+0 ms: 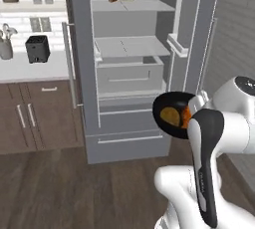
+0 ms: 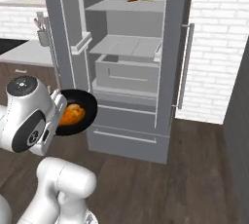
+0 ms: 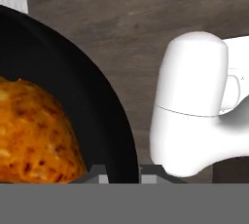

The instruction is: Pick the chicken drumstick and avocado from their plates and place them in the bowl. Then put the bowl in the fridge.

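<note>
The pincer [image 3: 120, 173] is clamped on the rim of the round shallow black bowl [image 1: 167, 102], rigid but liable to tip, carrying the loose orange-brown chicken drumstick [image 3: 34, 135] and yellowish avocado lump [image 1: 170, 116] before the open grey fridge [image 1: 129, 68].

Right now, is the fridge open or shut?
Open. The fridge shows its inner shelves and drawer, with doors swung out to both sides. The bowl is outside, in front of it.

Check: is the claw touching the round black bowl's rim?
Touching. The hand view shows the claw shut on the round black bowl's rim, a finger either side.
</note>
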